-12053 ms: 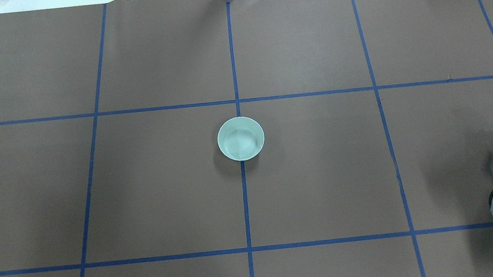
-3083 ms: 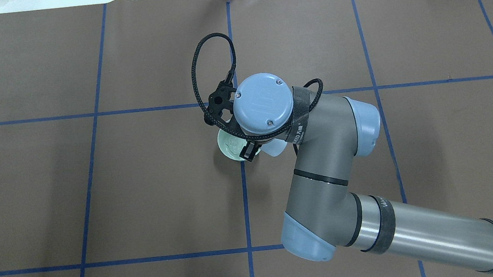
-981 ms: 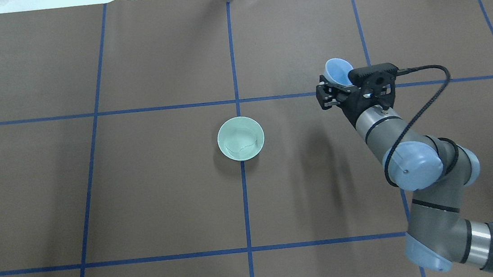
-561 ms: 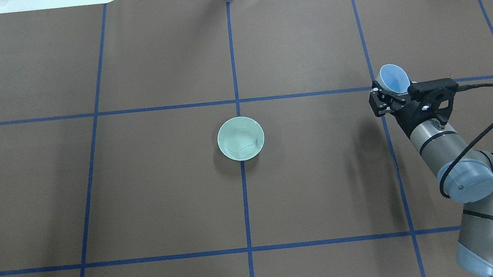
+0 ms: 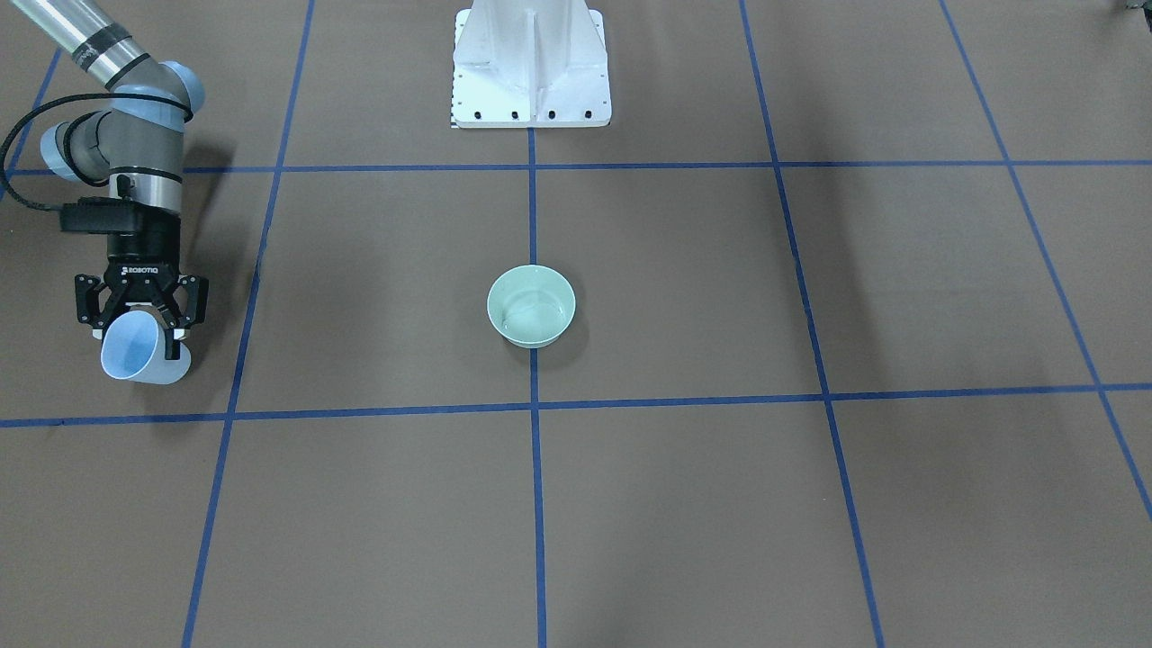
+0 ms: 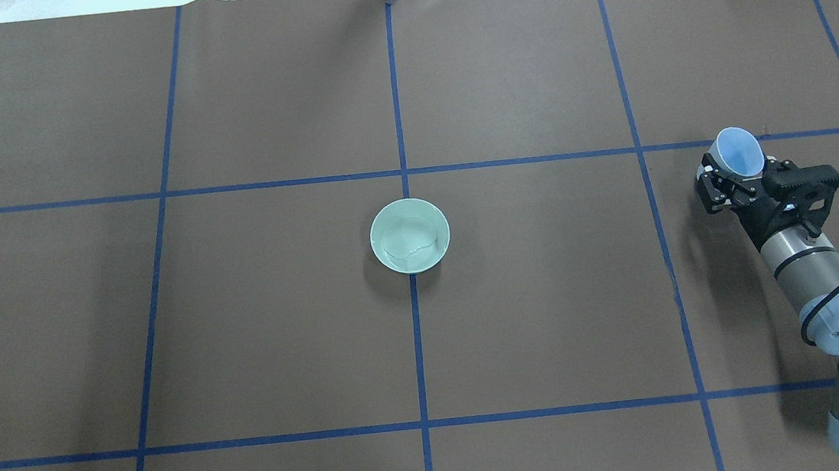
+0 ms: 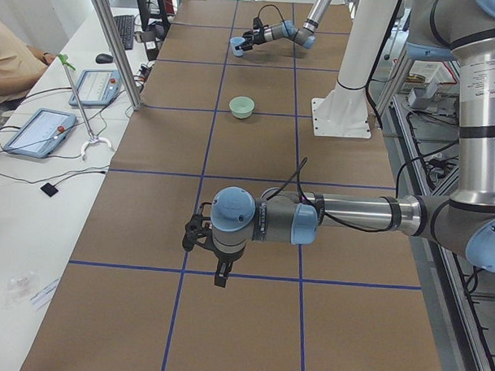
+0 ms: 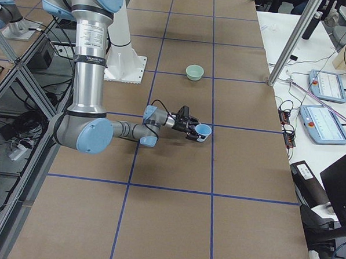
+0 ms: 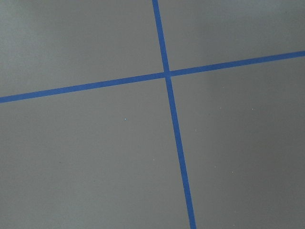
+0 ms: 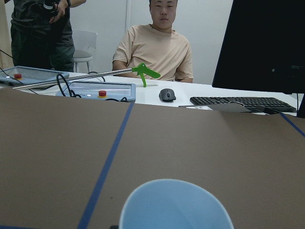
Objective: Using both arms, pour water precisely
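The right arm (image 6: 803,260) comes in from the lower right corner of the overhead view. Its right tool (image 6: 731,173) pinches a pale-blue cup (image 6: 738,152), one finger on each side of its body. The cup is tipped so that its mouth faces away from the robot. It sits at the middle right of that frame, just below a horizontal blue tape line (image 6: 520,160). Its inside looks dry, though the view is too small to be sure.

The water (image 6: 411,252) lies in a mint-green bowl (image 6: 377,224) and shows as faint glints. The bowl stands upright at the centre of the table (image 6: 281,318), on the middle tape line and well apart from the cup.

The left arm (image 7: 352,212) shows only in the left side view, stretched across the lower half of the frame. Its left tool (image 7: 220,276) points down over the table, and it is spread wide.

A white pedestal (image 5: 531,63) stands at the top centre of the front-facing view.
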You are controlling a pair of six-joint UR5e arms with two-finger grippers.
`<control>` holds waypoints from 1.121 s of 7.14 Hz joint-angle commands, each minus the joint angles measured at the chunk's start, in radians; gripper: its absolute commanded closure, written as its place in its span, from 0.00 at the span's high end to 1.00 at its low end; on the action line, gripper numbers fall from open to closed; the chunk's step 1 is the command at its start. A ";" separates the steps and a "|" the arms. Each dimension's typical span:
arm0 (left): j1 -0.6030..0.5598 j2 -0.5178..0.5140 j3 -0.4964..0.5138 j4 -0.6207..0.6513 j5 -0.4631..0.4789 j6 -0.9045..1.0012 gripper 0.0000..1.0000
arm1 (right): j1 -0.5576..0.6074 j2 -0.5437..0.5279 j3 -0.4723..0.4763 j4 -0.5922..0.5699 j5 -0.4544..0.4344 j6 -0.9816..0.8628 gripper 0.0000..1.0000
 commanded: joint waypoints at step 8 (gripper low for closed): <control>0.000 -0.010 0.002 0.002 -0.002 -0.003 1.00 | 0.135 0.000 0.075 0.036 0.052 -0.111 1.00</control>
